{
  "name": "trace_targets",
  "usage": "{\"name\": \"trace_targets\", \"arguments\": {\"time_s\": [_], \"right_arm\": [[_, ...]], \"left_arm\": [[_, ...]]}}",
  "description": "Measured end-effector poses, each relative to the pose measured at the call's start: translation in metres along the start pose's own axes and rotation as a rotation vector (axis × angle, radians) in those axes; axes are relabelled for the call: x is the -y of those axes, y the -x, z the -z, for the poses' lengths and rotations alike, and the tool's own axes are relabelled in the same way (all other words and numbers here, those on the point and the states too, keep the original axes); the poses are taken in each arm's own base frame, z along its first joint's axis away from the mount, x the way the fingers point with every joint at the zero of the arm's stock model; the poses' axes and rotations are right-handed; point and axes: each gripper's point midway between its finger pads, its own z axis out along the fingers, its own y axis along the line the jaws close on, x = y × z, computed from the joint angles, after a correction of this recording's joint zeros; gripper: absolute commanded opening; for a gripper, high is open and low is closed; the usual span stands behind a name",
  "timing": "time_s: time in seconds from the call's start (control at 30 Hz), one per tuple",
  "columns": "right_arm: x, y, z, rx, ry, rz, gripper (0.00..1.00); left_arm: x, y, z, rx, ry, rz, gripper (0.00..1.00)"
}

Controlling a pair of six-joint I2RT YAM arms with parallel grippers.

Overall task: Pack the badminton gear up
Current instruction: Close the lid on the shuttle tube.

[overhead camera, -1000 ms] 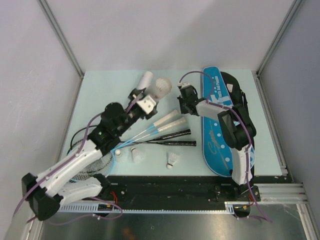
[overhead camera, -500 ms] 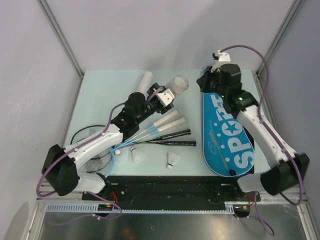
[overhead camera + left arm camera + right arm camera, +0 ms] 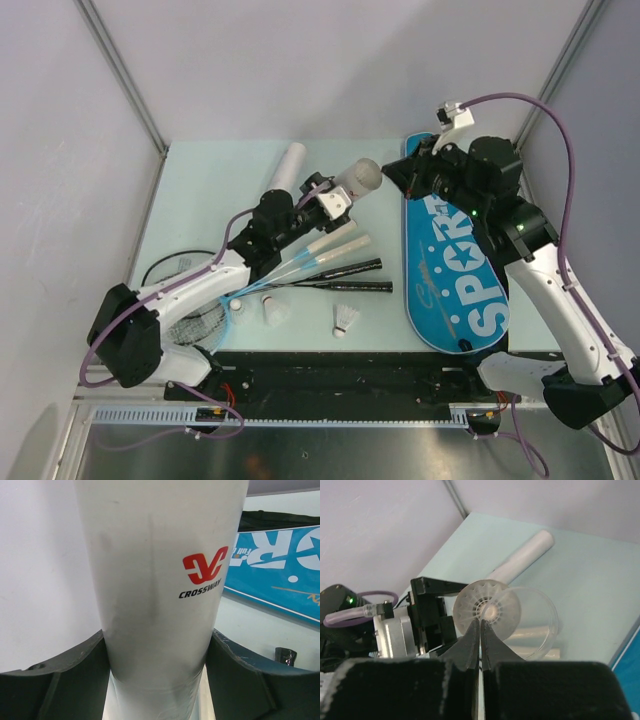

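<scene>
Above the pale green table (image 3: 200, 190), just left of the SPORT bag (image 3: 455, 270), the left gripper (image 3: 322, 203) is clamping a white tube (image 3: 155, 580) tilted mouth-first toward the right gripper (image 3: 481, 630), whose closed jaws are pinching a clear round lid near that mouth, apparently for capping.

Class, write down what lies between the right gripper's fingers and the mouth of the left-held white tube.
A clear round lid, pinched by those fingers, facing the white cylindrical tube; the right wrist view shows it.

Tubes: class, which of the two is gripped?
The tube with its open mouth showing, in the left gripper; the other tube lies on the table.
</scene>
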Motion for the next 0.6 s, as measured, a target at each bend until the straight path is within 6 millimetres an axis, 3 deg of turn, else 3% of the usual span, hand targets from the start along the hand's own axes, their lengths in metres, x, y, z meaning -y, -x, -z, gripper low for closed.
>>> {"name": "trace_targets", "arguments": {"time_s": [0.27,0.4,0.6], "right_arm": [[-0.024,-0.025,-0.017,-0.117,0.079,-0.020,0.00],[-0.027,-0.037,-0.023,-0.159,0.087,-0.025,0.00],[-0.028,-0.041,-0.025,-0.170,0.087,-0.038,0.00]], "left_arm": [[0.007,0.000,0.000,0.016,-0.023,-0.045,0.15],[0.015,-0.006,0.001,0.010,-0.048,-0.052,0.15],[0.018,-0.007,0.001,0.009,-0.058,-0.052,0.15]]}}
